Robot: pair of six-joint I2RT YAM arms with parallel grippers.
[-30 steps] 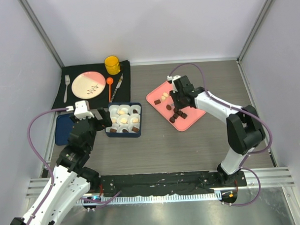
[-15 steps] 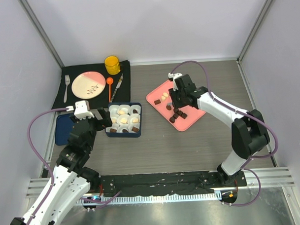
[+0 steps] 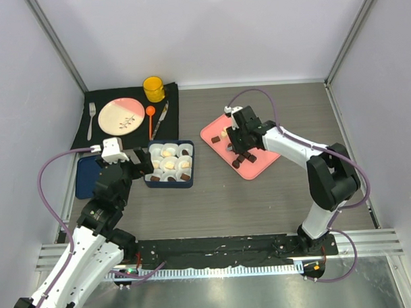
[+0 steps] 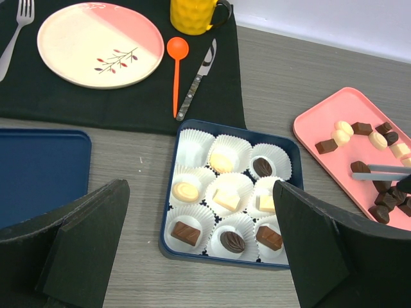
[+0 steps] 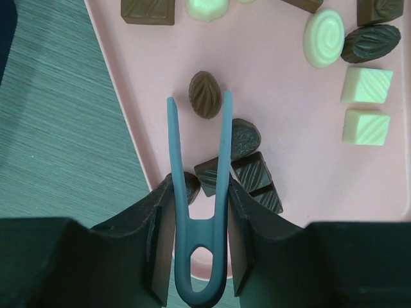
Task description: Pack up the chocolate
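Right claw (image 5: 198,247) clamped on thin blue-grey tongs (image 5: 221,147), whose tips are apart on either side of one chocolate (image 5: 205,95)

The chocolate is small glossy pieces in dark brown and cream: ovals with leaf ribbing, a swirled disc, ridged squares. Loose ones lie on the smooth pink tray (image 5: 154,77), and others sit in pleated white paper cups (image 4: 192,146) inside the navy box (image 4: 218,258). The left claw (image 4: 200,192) hangs near the box over the grey wood-grain bench (image 4: 289,77), its matte black fingers wide apart
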